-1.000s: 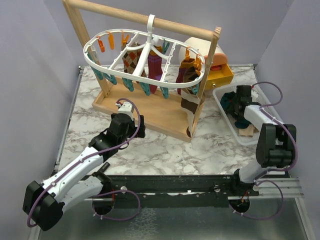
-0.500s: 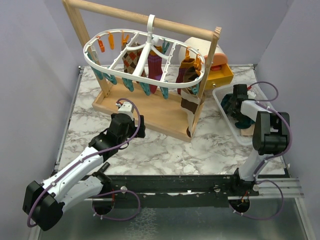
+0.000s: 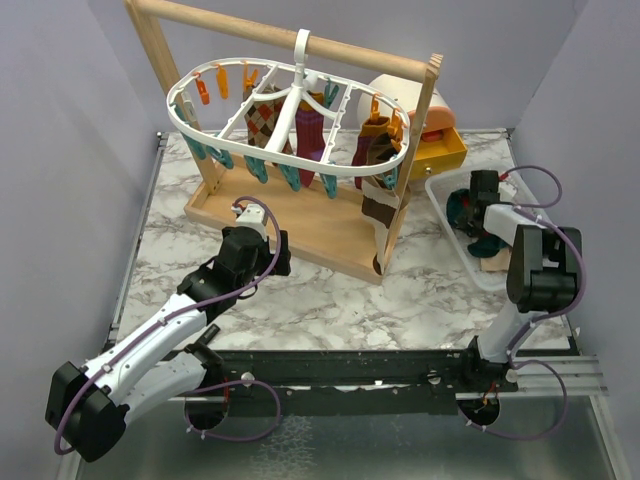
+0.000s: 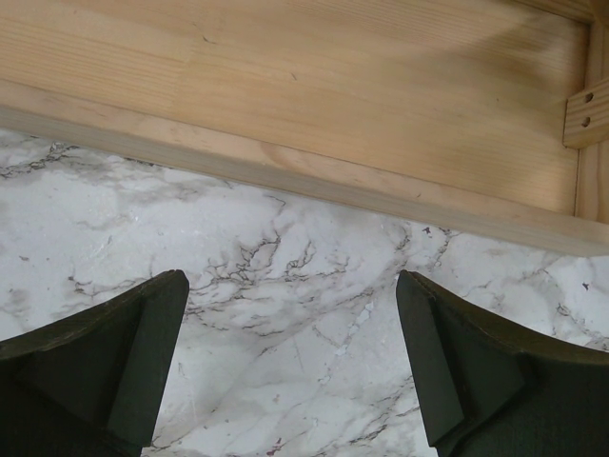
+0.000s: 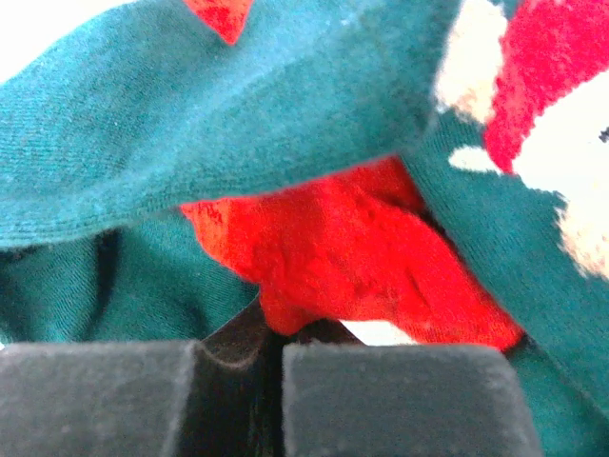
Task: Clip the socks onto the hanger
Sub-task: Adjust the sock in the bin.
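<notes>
The right end effector (image 5: 281,347) is down in the white basket (image 3: 445,176) with its fingers closed together. A teal sock (image 5: 238,114) with red patches lies bunched right against its tips; I can't tell if any fabric is pinched. The left end effector (image 4: 290,281) gapes wide and empty over the marble worktop (image 4: 285,381), with the wooden rack (image 4: 285,95) just ahead. The hanger (image 3: 185,120) hangs above and beyond it, carrying several socks (image 3: 265,120).

I see the white hanger (image 3: 176,110) hung from the wooden rack (image 3: 250,30), with socks (image 3: 310,135) clipped under it. My right gripper (image 3: 470,212) is down in the white basket (image 3: 470,272) beside a teal sock (image 3: 487,246). My left gripper (image 3: 260,230) sits over the marble table (image 3: 330,295), near the rack's tray.
</notes>
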Robot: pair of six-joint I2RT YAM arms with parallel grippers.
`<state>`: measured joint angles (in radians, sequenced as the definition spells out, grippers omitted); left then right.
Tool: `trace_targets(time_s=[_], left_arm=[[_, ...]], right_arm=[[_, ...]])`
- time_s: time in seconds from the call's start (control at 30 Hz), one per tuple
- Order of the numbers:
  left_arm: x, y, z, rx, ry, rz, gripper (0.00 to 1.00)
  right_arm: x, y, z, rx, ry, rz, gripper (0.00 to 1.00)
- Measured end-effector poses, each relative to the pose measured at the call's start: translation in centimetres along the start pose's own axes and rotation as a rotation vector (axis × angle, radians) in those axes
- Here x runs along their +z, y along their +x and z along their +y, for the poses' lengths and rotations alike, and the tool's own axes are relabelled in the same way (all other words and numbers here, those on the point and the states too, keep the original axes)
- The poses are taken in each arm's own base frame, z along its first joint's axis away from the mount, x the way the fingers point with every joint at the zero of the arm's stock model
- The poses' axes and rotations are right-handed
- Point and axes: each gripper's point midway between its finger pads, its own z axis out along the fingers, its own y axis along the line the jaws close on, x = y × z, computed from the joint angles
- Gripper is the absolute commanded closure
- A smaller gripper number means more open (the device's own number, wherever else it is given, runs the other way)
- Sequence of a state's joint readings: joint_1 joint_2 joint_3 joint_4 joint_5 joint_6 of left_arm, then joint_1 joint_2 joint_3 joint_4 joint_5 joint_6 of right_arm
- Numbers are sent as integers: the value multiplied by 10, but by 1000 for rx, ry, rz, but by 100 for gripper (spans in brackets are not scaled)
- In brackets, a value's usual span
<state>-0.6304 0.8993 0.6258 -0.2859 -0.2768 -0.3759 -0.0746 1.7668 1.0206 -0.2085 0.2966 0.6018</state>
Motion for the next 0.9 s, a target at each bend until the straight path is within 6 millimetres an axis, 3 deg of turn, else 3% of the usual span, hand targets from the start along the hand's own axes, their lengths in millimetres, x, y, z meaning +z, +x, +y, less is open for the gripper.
trace_targets(time_s=[0.17,0.47,0.6,0.8,0.83,0.9], left_arm=[[-1,-1,0,-2,3,-6,1],[-7,-8,-2,-10,17,-33,1],[-8,-10,-3,-13,23,-41,1],[-10,-11,-4,-15,30,-45,1],[-10,-11,-4,-16,31,-46,1],[-10,-11,-4,-16,31,-46,1]], right_arm=[[-22,-5,-3,-3,0,19,100],[-109,-108,36,90,-163,-211,100],[-124,-115,35,98,-178,-234,100],[-122,-120,19,118,-140,-242,100],[-119,-124,11,134,-118,-248,93],[-112,-133,-10,178,-59,-264,62]])
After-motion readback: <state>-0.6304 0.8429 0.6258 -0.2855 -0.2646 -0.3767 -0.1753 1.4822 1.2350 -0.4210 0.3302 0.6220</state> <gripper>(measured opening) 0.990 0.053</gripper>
